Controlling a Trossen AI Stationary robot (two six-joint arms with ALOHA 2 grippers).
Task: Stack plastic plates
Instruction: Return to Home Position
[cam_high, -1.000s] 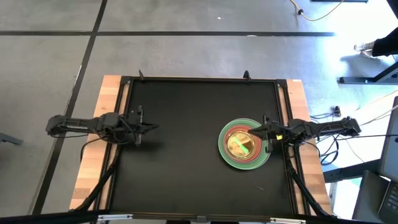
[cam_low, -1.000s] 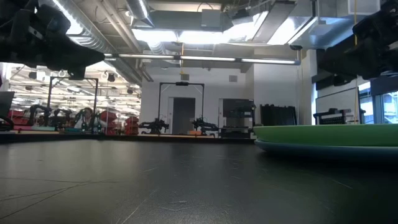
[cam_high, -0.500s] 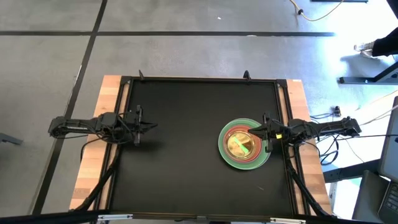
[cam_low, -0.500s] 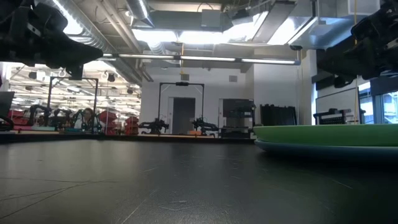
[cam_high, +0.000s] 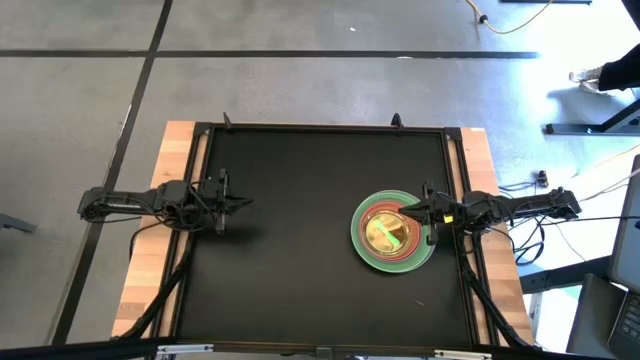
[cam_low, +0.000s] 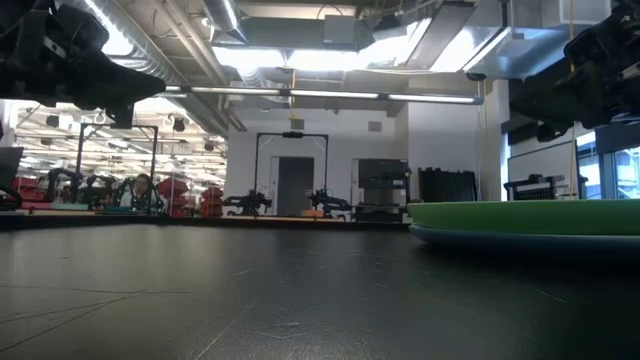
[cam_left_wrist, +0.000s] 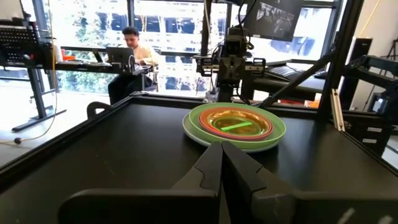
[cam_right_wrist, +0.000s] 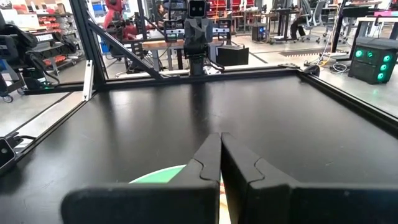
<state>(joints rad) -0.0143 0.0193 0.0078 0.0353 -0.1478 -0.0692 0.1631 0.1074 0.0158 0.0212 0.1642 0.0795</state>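
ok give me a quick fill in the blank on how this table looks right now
The round plastic plates form one stack on the ___ arm's side of the black table.
Seen from above, the stack's widest plate is ___.
The left gripper hangs far from the stack, its fingers ___.
The right gripper hangs over the stack's edge, its fingers ___.
Missing words: right; green; shut; shut

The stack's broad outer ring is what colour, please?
The broad outer ring is green, clearest in the high view.

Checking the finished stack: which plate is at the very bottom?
The blue plate: its rim rests on the table, peeking out just beneath the large green plate; every other plate lies above it.
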